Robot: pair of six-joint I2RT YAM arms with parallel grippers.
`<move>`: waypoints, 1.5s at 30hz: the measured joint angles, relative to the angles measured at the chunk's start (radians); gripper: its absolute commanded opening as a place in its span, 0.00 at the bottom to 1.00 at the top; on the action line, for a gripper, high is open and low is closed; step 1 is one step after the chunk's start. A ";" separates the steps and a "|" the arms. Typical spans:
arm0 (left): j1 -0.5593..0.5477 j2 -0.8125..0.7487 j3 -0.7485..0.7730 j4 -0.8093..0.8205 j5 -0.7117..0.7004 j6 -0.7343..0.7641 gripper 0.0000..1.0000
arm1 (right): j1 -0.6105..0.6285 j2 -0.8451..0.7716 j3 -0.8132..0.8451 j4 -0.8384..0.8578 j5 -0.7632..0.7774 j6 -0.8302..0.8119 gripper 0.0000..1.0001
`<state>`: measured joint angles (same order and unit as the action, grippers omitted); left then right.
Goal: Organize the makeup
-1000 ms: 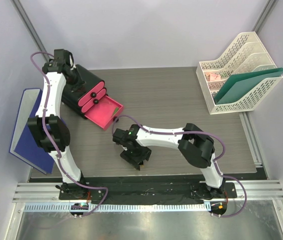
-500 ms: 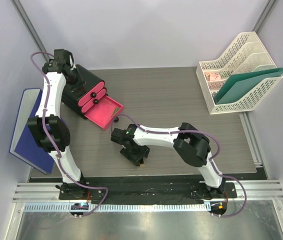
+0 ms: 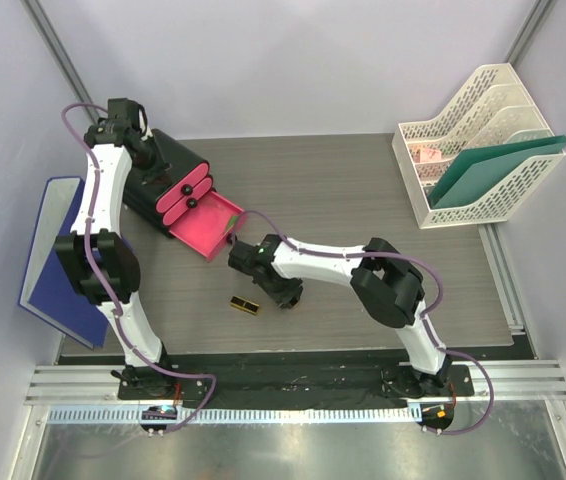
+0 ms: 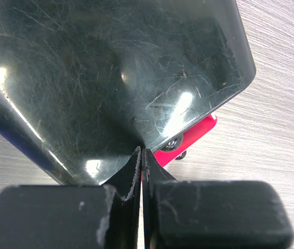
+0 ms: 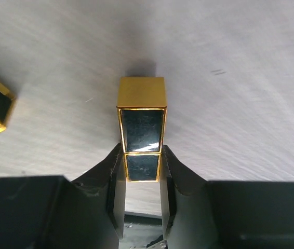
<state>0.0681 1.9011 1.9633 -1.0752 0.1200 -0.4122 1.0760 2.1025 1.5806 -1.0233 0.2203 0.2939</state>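
Bright, even overhead light fills the top view, leaving only soft shadows under the arms on the desk. In the left wrist view, white glare spots and fine scratches show on the glossy black box, and the left fingers are dark and blurred. The right wrist view is sharp on the lipstick, which casts a faint shadow.

A black-and-gold lipstick lies beside the right claw.

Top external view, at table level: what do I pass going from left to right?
blue board → black box with pink drawers → loose lipstick → right gripper, shut on a second lipstick → white file rack
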 measured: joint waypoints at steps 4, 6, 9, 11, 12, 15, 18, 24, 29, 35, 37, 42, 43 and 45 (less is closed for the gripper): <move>0.000 0.000 0.000 0.000 0.001 0.002 0.00 | -0.047 0.000 0.082 -0.016 0.042 -0.005 0.01; 0.000 0.000 0.000 0.000 0.002 0.002 0.00 | -0.067 0.000 0.154 -0.022 0.052 -0.011 0.01; 0.000 0.000 0.000 -0.001 0.004 0.003 0.00 | -0.094 0.005 0.320 -0.016 0.060 -0.029 0.01; 0.000 0.000 0.000 -0.001 0.007 0.003 0.00 | -0.103 0.022 0.447 -0.008 0.059 -0.040 0.01; 0.000 0.000 0.000 -0.002 0.008 0.003 0.00 | -0.105 0.037 0.507 0.001 0.055 -0.047 0.01; 0.000 0.000 0.000 -0.004 0.013 0.003 0.00 | -0.102 0.102 0.674 0.018 0.035 -0.061 0.01; 0.000 0.000 0.000 -0.004 0.014 0.003 0.00 | -0.100 0.183 0.797 0.022 0.000 -0.069 0.01; 0.000 0.000 0.000 -0.006 0.016 0.003 0.00 | -0.097 0.280 0.857 0.081 -0.092 -0.070 0.01; 0.000 0.000 0.000 -0.006 0.016 0.004 0.00 | -0.102 0.285 0.857 0.183 -0.147 -0.041 0.06; 0.000 0.000 0.000 -0.007 0.016 0.005 0.00 | -0.123 0.304 0.864 0.283 -0.207 0.034 0.08; 0.000 0.000 0.000 -0.007 0.016 0.005 0.00 | -0.137 0.325 0.867 0.312 -0.227 0.066 0.08; 0.000 0.000 0.000 -0.007 0.016 0.006 0.00 | -0.180 0.396 0.867 0.359 -0.267 0.152 0.08; 0.000 0.000 0.000 -0.007 0.016 0.005 0.00 | -0.188 0.410 0.867 0.365 -0.270 0.166 0.08; 0.000 0.000 0.000 -0.007 0.016 0.006 0.00 | -0.204 0.432 0.867 0.377 -0.276 0.193 0.10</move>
<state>0.0681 1.9011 1.9633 -1.0821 0.1356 -0.4065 0.8715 2.5343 2.4481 -0.6460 -0.0555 0.4873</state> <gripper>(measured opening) 0.002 0.309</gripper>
